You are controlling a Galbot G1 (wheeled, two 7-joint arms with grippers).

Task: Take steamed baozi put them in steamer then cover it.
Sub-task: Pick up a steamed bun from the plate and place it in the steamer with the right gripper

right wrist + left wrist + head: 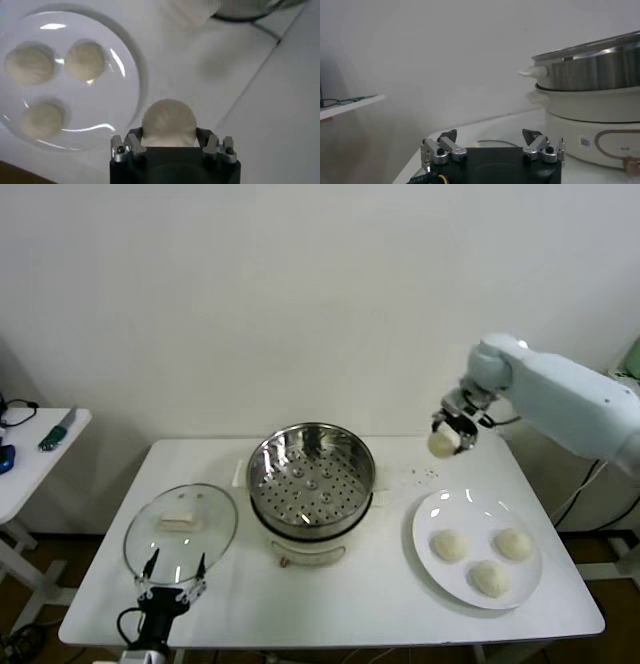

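Plain white wall behind, and out front a white rectangular bench (330, 604) carrying everything. Up in the air over the far right part of the bench, the right pincer (446, 437) has one small round cream-white dough bun (441, 443) pinched between its fingers; in the right wrist view that bun (169, 122) sits snug between the two jaws, clear of the surface. Below and nearer the robot, the flat white round plate (428, 552) carries three more buns (450, 545), each apart from the others. Centre bench, the round shiny stainless-steel steamer basket (311, 477) with its perforated floor sits on a white electric pot base, nothing inside it. To its left the round clear glass lid (180, 531) with the cream bar handle lies flat on the bench. The left pincer (172, 566) is at the near edge just beside that lid, fingers spread wide, holding nothing
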